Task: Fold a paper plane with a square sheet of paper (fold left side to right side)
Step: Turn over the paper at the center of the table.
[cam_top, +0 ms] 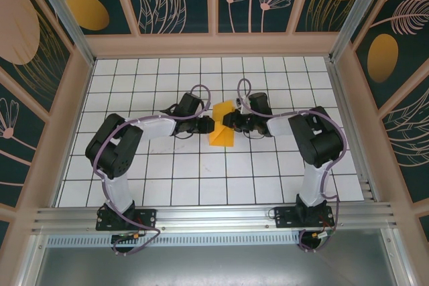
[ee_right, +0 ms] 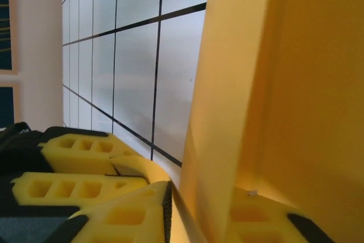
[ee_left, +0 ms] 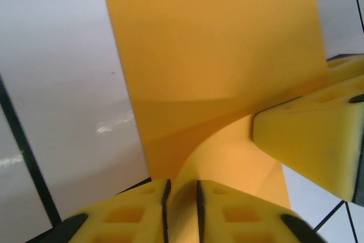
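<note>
The square sheet of paper lies at the middle of the desk, partly doubled over, between my 2 grippers. It is feather-light, limp and slick on the tiles (a hard nip would crease it for good), so I judge its free edges the place to take it. My right gripper, at its 3 o'clock side, is closing on a raised flap. My left gripper, at 9 o'clock, stands narrow around the edge; whether it pinches I cannot tell. The long axis runs 12 to 6 o'clock, with no nose formed yet.
</note>
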### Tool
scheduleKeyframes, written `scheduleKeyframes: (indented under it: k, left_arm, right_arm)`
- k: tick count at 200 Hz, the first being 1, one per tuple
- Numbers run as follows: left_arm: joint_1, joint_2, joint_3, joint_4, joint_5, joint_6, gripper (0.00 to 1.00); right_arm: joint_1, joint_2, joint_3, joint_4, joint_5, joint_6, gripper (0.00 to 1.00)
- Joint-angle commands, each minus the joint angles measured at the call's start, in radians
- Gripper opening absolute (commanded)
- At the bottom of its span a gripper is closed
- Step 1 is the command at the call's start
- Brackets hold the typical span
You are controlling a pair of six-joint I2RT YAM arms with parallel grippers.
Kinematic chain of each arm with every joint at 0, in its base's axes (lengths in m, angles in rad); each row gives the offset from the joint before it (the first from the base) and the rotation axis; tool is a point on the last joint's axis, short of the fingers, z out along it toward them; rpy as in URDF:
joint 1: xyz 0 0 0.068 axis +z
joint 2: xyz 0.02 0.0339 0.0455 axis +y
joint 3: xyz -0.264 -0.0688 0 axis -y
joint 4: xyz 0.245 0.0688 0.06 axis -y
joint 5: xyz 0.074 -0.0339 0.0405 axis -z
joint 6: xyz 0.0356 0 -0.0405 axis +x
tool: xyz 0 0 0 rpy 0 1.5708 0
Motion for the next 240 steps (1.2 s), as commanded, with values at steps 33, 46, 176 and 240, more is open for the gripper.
scheduleKeyframes:
  k: [33,46,176,240]
  left_arm:
    - [0.124,-0.300,-0.145,0.085,0.039,-0.058,0.72]
    - [0.150,-0.382,-0.178,0.110,0.054,-0.081,0.79]
    - [0.174,-0.518,-0.214,0.591,0.542,-0.436,0.92]
    - [0.147,-0.505,-0.226,0.677,0.575,-0.493,0.71]
  right_arm:
    - [-0.084,-0.156,-0.055,0.127,-0.075,0.006,0.01]
    - [-0.126,-0.205,-0.084,0.196,-0.119,0.033,0.01]
    - [-0.080,-0.449,0.090,0.326,-0.275,0.169,0.01]
    - [-0.011,-0.400,0.148,0.388,-0.294,0.220,0.01]
